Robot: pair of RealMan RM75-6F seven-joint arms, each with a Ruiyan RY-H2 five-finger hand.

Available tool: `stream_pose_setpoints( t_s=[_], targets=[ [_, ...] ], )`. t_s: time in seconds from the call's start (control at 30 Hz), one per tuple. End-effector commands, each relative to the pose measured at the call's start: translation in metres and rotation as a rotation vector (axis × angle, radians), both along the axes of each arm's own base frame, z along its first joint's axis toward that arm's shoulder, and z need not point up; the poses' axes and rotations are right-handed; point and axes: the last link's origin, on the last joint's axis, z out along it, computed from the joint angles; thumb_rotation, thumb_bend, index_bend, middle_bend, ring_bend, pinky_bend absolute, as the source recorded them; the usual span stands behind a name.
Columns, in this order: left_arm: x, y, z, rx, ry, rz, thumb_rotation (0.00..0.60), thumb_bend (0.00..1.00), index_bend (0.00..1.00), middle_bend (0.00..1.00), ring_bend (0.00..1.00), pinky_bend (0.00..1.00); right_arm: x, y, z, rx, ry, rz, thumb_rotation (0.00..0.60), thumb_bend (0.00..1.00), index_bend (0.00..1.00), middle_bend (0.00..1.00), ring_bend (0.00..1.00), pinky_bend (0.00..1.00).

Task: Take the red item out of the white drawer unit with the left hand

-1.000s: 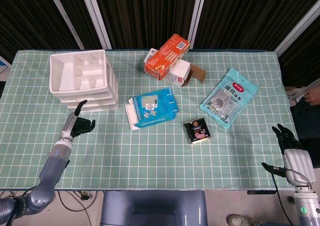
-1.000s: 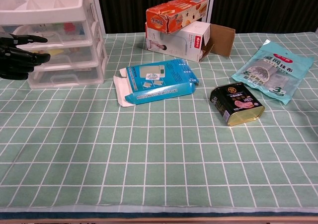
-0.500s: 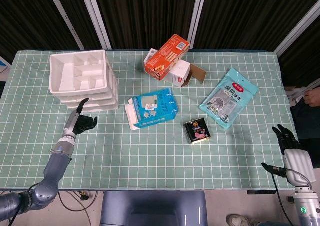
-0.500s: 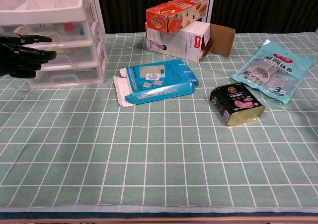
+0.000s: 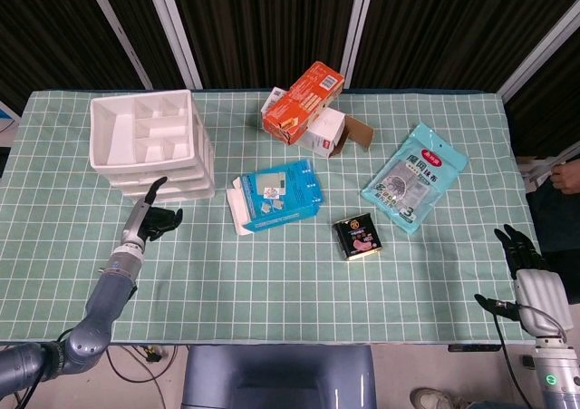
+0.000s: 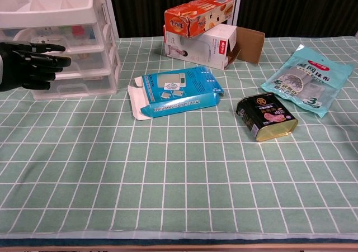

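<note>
Fingers [image 6: 56, 62] of the left hand [image 6: 31, 66] are seen loosely spread and pointing toward the front of the white drawer unit [image 6: 78, 51], with nothing held between them. Compared with a second ago, the hand has been carried forward along the unit's front: in the chest view it was then at the frame's left edge, and now its fingertips lie just before the middle drawer, near the front but with contact not confirmed. In the head view the left hand [image 5: 149, 217] is likewise found nearer the unit's lower corner than before. All drawers appear closed. Behind the fingertips, through the translucent drawer fronts, faint coloured shapes can be made out, but the red item cannot be picked out with certainty; which drawer holds it cannot be told. The approach is therefore judged nearly complete, while the opening of a drawer is not yet begun; a drawer front must be hooked and pulled before anything can be reached. Far from these fingers, at the table's opposite edge, the right hand [image 5: 535, 282] is left idle, its fingers apart and nothing held.
</note>
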Motion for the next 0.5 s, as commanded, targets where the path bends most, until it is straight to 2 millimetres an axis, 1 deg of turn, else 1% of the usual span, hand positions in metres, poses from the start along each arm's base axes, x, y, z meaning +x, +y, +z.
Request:
stream_pose_setpoints(
  t_s=[0.03,0.3,0.5],
  targets=[
    [-0.0003,0.0009,-0.0001,0.003,-0.006,0.004,0.600,0.45,0.00,0.95,0.95,1.00,-0.0001,0.0000,-0.0001,0.000,-0.001,-0.001,0.600,0.04,0.00,0.00,0.00,0.22],
    [0.0017,0.0042,-0.0003,0.006,-0.021,-0.001,0.600,0.45,0.00,0.95,0.95,1.00,0.0001,-0.0001,-0.0005,0.002,-0.003,-0.005,0.600,0.04,0.00,0.00,0.00,0.22],
    [0.0021,0.0053,-0.0014,0.003,-0.026,-0.004,0.600,0.45,0.04,0.95,0.95,1.00,0.0000,-0.0001,-0.0004,0.001,-0.004,-0.007,0.600,0.04,0.00,0.00,0.00,0.22]
  ],
)
